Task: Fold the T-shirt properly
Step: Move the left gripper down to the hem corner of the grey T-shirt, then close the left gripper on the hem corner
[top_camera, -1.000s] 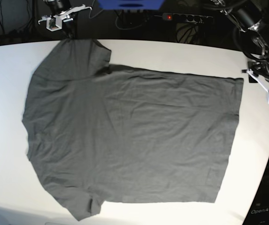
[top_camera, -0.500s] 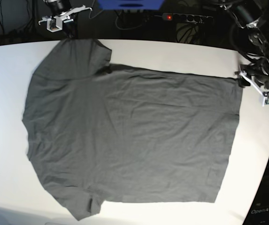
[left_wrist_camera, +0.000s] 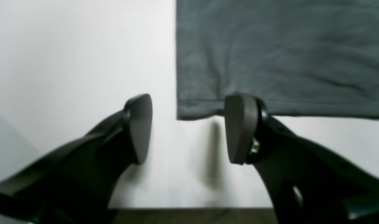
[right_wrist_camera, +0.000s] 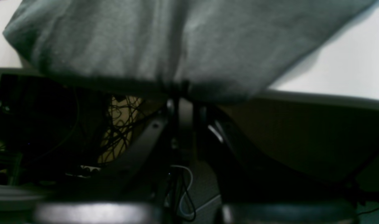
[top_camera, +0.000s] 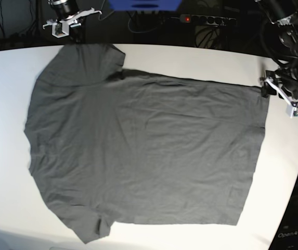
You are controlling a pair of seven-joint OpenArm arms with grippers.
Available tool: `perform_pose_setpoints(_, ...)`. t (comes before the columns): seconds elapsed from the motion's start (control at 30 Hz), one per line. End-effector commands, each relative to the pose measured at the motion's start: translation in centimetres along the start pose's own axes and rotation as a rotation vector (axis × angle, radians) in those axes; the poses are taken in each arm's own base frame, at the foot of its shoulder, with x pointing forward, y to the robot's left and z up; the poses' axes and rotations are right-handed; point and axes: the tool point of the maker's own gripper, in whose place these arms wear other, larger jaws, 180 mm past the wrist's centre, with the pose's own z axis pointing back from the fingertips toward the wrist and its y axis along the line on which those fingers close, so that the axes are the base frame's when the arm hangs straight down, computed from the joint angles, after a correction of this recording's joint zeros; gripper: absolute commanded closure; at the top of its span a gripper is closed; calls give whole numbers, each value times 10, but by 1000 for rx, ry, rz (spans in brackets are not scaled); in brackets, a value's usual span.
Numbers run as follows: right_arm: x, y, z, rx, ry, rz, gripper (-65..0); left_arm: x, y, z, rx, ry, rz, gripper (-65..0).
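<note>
here the t-shirt [top_camera: 143,151] lies spread flat across the white surface [top_camera: 3,172] in the base view, filling most of the frame. its sleeves sit toward the left of the frame, one at the upper left by the far edge of the surface and one at the lower left, while the straight hem runs down the right side. the cloth is dark grey and lightly wrinkled, with a small tag mark near the hem at the lower right.

at the upper left of the base view the right end effector [top_camera: 75,37] sits at the far edge of the surface, right at the upper sleeve. in the right wrist view the sleeve hem [right_wrist_camera: 164,84] meets the dark fingers at the middle of the frame, and the end effector is clenched; it appears to pinch the sleeve edge, though the view is dim and blurred.

at the upper right of the base view the left end effector [top_camera: 266,89] hovers at the top corner of the hem. in the left wrist view its two dark fingertips [left_wrist_camera: 139,127] stand wide apart, released, with nothing between them. the hem corner [left_wrist_camera: 189,109] lies just beyond the gap, and the right-hand pad overlaps the hem edge in the frame.
</note>
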Motion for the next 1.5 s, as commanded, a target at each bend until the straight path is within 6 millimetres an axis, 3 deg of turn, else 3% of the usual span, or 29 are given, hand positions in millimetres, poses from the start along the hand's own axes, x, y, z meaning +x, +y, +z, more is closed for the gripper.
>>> perform_pose_setpoints(0.0,8,-4,2,-6,-36,2,-3,12,6,1,5,-34,-2,-361)
perform_pose_setpoints(0.2,8,-4,2,-6,-36,2,-3,3,5,-6,-10,-12,24,-361)
perform_pose_setpoints(0.5,8,-5,-2,-8,-38,2,-3,12,4,-8,-16,-31,31,-362)
perform_pose_setpoints(0.83,8,-6,-2,-8,-38,4,-3,-9,0,-33,-74,40,120,-362)
perform_pose_setpoints(1.23,11,-10,-4,-6,-40,17,-3,-13,-4,-36,-84,52,127,-358)
perform_pose_setpoints(1.37,11,-10,-4,-6,-40,17,-3,-16,-23,-43,-125,87,69,-355)
perform_pose_setpoints(1.47,11,-10,-4,-6,-40,17,-3,-18,-34,-47,-149,103,46,-290)
